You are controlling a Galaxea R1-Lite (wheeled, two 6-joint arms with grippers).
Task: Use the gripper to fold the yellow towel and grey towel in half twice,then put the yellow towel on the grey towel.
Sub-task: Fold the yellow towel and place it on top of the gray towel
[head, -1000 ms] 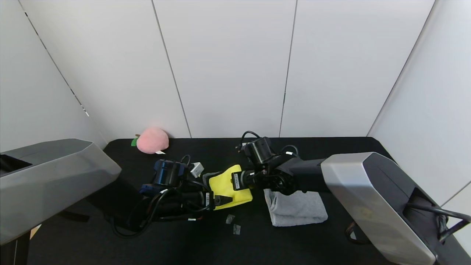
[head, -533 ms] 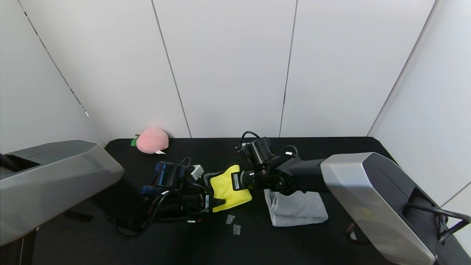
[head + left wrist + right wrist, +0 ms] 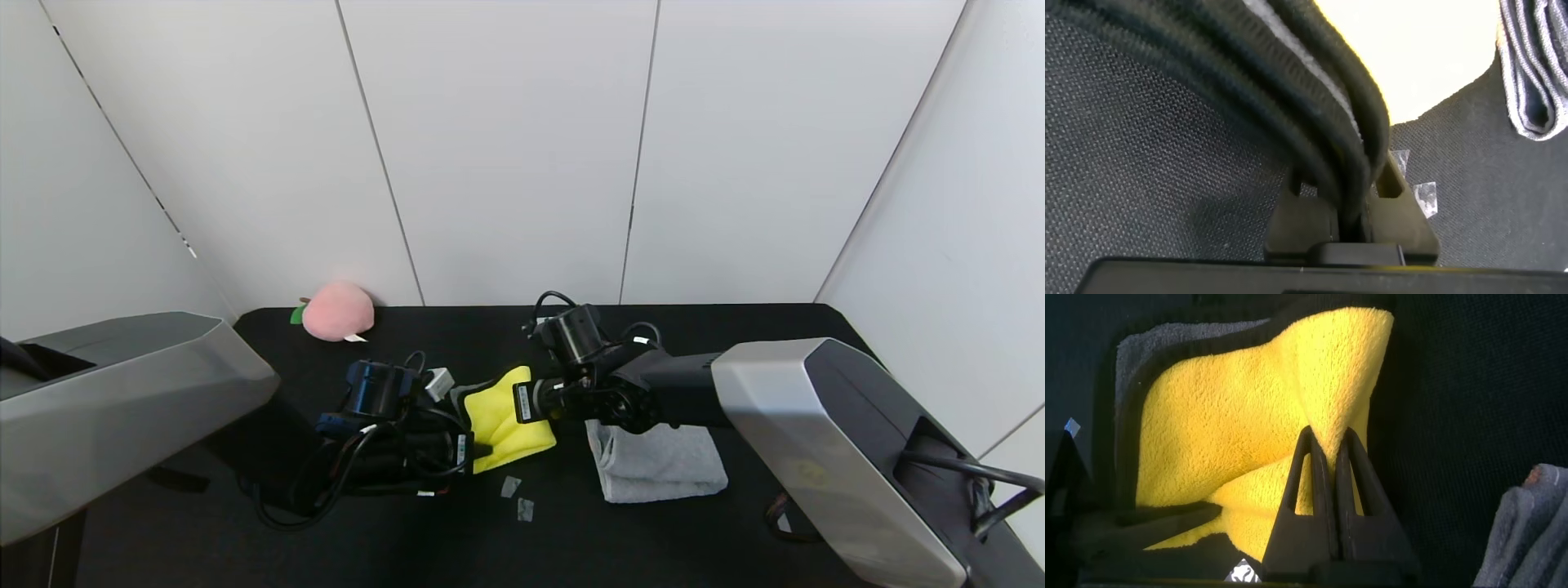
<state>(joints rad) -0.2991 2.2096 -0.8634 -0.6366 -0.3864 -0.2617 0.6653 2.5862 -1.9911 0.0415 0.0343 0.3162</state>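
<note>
Meanwhile, the yellow towel [image 3: 502, 418] has barely moved over the last second, and the cloth stands up in a peak between the two arms. We read this as the second fold under way (judgement only; the layers at the left edge look already doubled in the left wrist view).

The left gripper [image 3: 1351, 216] is clamped on the stacked dark-trimmed edges at the towel's near left corner. The right gripper [image 3: 1324, 502] is pinched shut on a raised fold of yellow cloth at the far side.

The grey towel [image 3: 657, 461] lies folded, just to the right of the yellow one and partly under the right arm, so it seems ready to receive the yellow towel once that fold is laid flat.

Both towels rest on a black fabric-covered table [image 3: 735, 327]. Two small scraps of clear tape [image 3: 518, 498] lie near the yellow towel's front edge. A pink plush peach [image 3: 336, 311] sits at the far left corner, well apart. White panelled walls [image 3: 506, 147] close the space on three sides.
</note>
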